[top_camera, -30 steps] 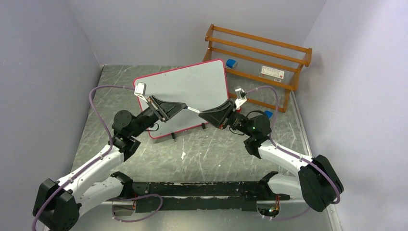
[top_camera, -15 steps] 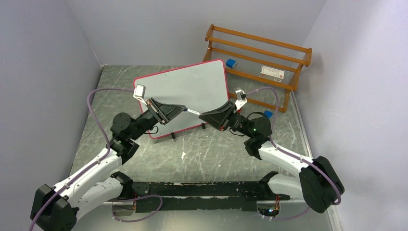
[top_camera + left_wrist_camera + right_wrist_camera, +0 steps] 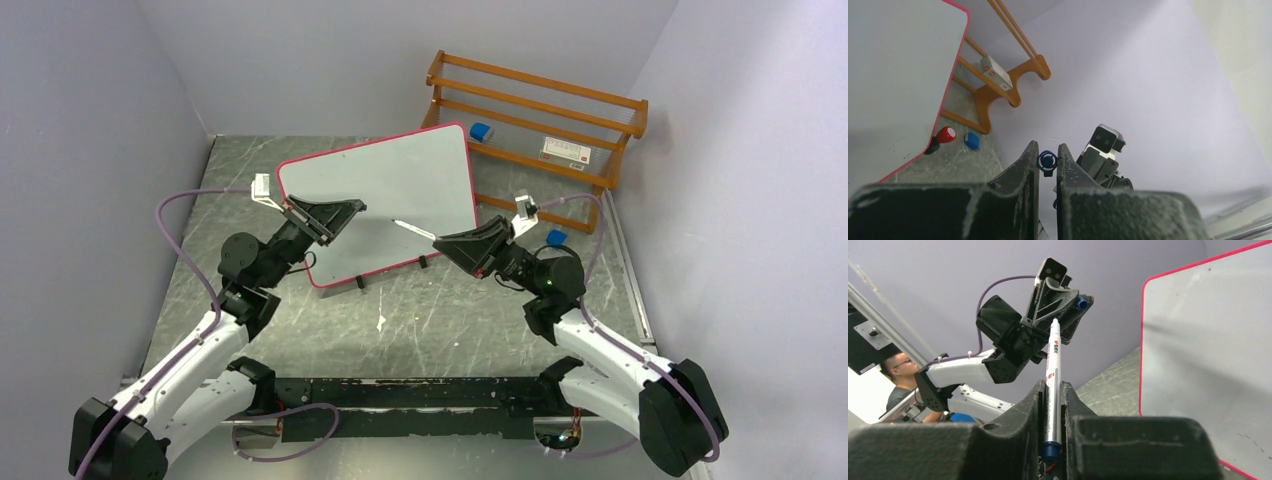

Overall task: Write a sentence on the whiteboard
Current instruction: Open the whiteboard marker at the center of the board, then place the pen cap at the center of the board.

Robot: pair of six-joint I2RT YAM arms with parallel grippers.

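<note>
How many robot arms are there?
2. The left arm comes from the near left toward the board, pinching a blue cap. The right arm comes from the near right, holding a pen. None seems hidden.

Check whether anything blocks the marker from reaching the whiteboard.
Nothing visible does. The marker in the right gripper is uncapped, with its tip over the bare whiteboard. The left gripper holds the blue cap off to the side.

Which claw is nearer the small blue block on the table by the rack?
Right. Right claw, gripping the marker, is left of the blue block; left claw is farther left, at the whiteboard.
</note>
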